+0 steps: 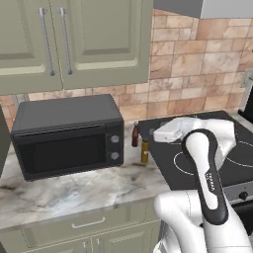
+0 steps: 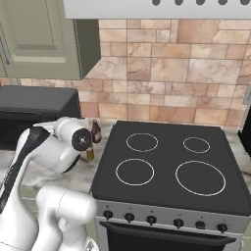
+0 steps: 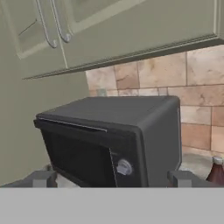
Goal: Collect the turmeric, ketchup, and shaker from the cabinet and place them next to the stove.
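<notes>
The ketchup [image 1: 135, 135], a dark red bottle, stands on the counter between the microwave and the stove [image 1: 160, 150]. Just in front of it stands the turmeric [image 1: 145, 151], a slim amber jar. Both show again at the stove's left edge, the ketchup [image 2: 96, 131] behind the turmeric [image 2: 90, 153]. My gripper [image 3: 113, 179] is open and holds nothing; it faces the microwave, with the ketchup [image 3: 215, 171] at its right. The white hand [image 1: 170, 131] hovers to the left of the stove. The cabinet [image 1: 74, 44] has its doors shut. The shaker is out of view.
A black microwave [image 1: 66, 136] fills the left of the marble counter [image 1: 89, 190]. The stove's knobs [image 2: 152, 219] run along its front edge. A brick-tiled wall [image 2: 162, 68] stands behind, with a range hood [image 2: 162, 7] above the stove.
</notes>
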Robot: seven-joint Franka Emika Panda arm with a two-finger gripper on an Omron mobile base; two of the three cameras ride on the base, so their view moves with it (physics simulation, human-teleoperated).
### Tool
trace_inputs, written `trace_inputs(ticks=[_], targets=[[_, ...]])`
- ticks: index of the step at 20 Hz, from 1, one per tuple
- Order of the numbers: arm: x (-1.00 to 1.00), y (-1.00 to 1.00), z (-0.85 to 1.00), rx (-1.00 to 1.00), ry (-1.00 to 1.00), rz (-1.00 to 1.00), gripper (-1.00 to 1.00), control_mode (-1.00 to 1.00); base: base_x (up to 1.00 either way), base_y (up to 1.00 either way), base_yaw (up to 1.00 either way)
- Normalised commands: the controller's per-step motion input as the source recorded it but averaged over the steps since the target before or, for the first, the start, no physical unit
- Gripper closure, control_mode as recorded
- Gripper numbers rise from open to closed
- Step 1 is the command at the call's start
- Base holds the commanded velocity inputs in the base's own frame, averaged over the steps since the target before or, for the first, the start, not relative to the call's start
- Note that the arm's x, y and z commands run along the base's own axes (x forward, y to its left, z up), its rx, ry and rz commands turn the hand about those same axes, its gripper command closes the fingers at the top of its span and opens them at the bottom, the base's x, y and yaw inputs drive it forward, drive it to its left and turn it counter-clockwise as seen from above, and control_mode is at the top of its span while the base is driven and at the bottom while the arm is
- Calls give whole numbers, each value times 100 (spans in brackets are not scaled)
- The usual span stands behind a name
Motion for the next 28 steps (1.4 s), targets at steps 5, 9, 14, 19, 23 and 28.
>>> trace_inputs(ticks=[5, 9, 14, 19, 23, 28], targets=[[-68, 34, 17, -9, 14, -32, -100, -100, 0, 0, 0], [-70, 30, -2, -16, 12, -29, -100, -100, 0, 0, 0], [-64, 1, -39, -14, 8, -10, -100, -100, 0, 0, 0], [-38, 0, -26, 0, 3, -1, -100, -100, 0, 0, 0], [-53, -2, -9, 2, -3, -16, -100, -100, 0, 0, 0], [-36, 0, 0, 1, -6, -17, -100, 100, -23, -3, -14]])
